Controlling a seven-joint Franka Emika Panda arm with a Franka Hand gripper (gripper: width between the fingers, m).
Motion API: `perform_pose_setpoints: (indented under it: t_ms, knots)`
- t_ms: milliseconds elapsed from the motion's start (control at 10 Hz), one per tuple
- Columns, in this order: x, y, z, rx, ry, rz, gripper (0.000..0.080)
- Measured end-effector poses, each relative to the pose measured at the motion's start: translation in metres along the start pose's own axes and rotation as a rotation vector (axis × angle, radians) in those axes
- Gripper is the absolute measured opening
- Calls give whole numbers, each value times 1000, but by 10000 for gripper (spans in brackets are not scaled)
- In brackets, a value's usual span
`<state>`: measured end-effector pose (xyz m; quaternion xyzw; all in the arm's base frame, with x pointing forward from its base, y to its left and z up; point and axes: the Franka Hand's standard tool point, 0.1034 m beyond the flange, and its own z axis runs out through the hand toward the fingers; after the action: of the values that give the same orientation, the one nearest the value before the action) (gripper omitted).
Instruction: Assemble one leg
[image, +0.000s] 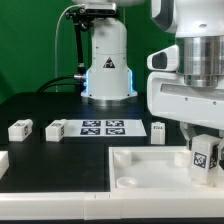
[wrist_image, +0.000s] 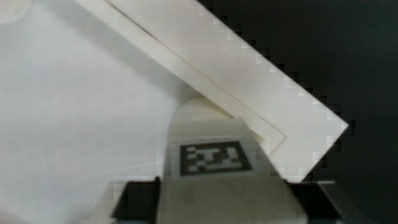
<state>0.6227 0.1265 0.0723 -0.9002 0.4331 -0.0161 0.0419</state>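
Note:
My gripper is opening around a leg, a small white block with a marker tag, which stands upright on the near right part of the large white square piece. In the wrist view the leg runs between my two dark fingers, tag facing the camera, above the white piece near its corner. Three more legs lie on the table: two at the exterior view's left and one by the marker board's right end.
The marker board lies flat in front of the arm's base. A white part shows at the left edge. The black table is bounded by a green backdrop.

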Motion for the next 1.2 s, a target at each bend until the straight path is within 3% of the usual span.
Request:
perform_pose_setpoints:
  t_ms: [200,300,600,1200]
  knots:
    - [0,0,0,1,-1,-32,606]
    - [1,0,0,1,0,-192,641]
    - [7,0,2,-3,-2,-680,647]
    - [9,0,2,-25,1,-1242,649]
